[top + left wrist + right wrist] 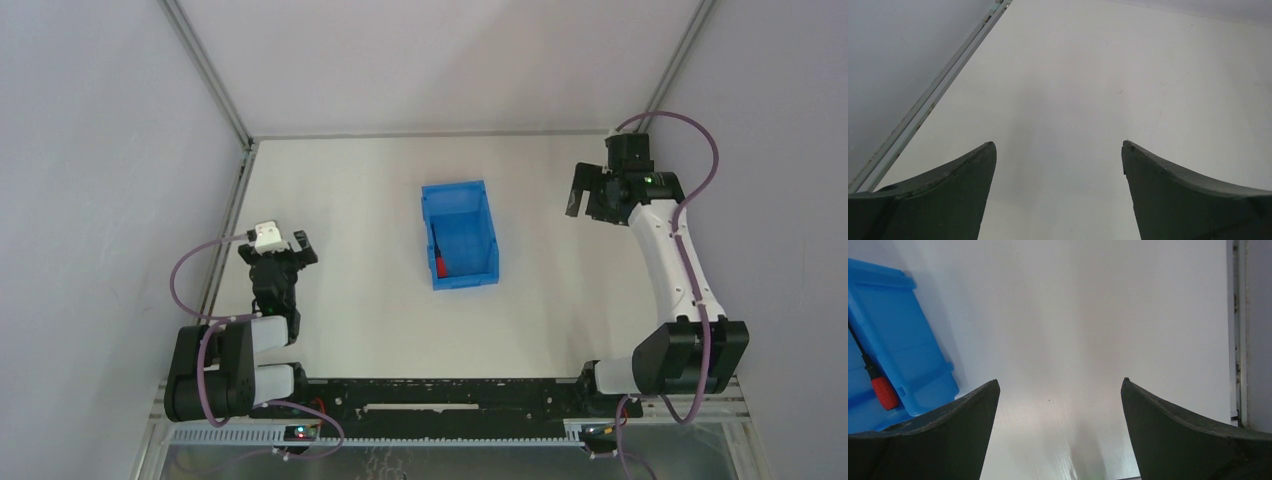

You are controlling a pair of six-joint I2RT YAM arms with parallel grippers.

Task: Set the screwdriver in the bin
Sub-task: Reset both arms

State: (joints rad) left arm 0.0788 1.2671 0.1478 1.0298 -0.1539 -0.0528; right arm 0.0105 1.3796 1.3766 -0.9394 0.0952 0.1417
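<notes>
Spread wide and holding nothing, the right hand point(587, 207), out at the far right of the table point(340, 310); between its dark fingers point(948, 435) only bare white surface (matte, faintly shadowed). Off to its left, well apart, the bin point(461, 192), bright blue, near the middle of the table, long side running far to near. Inside it, along the left wall, the screwdriver point(440, 262), red handle toward the near end and thin dark shaft pointing far.

Farther left again, at the near left, the left hand point(278, 248), likewise spread wide with nothing in it, well apart from the bin, bare table beneath.

Around the table, plain pale grey walls point(100, 150) on the left, far and right sides. Slim metal posts point(205, 70) rising from the two far corners. A light metal rail point(923, 112) along the table's left edge. Across the near edge, a black mounting bar point(450, 390) between the two arm bases, with purple cables point(185, 265) looping along both arms.
</notes>
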